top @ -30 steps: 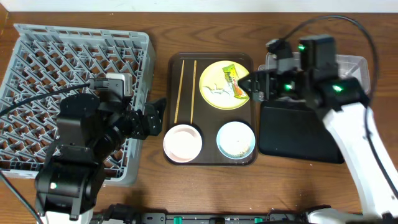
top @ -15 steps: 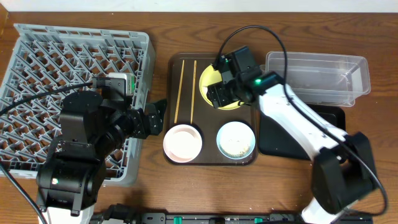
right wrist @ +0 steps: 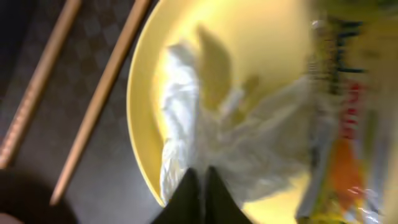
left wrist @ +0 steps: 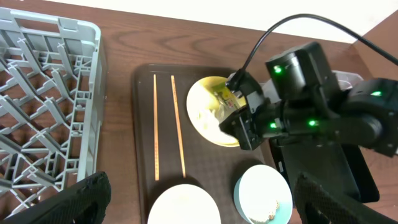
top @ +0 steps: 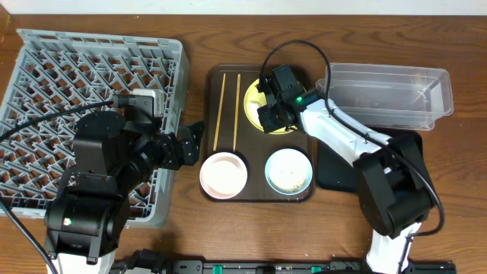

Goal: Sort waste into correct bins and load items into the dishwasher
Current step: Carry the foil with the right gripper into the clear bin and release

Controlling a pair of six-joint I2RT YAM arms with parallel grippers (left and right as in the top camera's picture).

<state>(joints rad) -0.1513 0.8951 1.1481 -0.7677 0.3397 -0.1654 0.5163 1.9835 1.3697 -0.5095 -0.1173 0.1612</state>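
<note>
The right gripper (right wrist: 199, 186) was over the far end of the brown serving tray (top: 255, 164), its fingers closed tight together at the edge of the crumpled whitish scrap (right wrist: 205, 130). Whether a fold was actually pinched could not be told. The likely failures were a lift with nothing caught, or thin film dragging the green-and-orange wrapper (right wrist: 339, 112) off with it, since the two overlapped. The left gripper (left wrist: 205, 193) hung wide open and empty off the tray's left side.

The grey dish rack (top: 91, 76), left of the tray, held no dishes. The clear tub (top: 388, 91), to the tray's right, looked empty, as did the black tray (top: 338, 171) beside it. On the serving tray, the yellow plate (top: 253, 103) carried scrap and wrapper. The blue bowl (top: 289, 171) held rice-like grains (top: 289, 179), and the white bowl (top: 223, 173) looked bare. The chopsticks (top: 217, 110) lay along the left edge.
</note>
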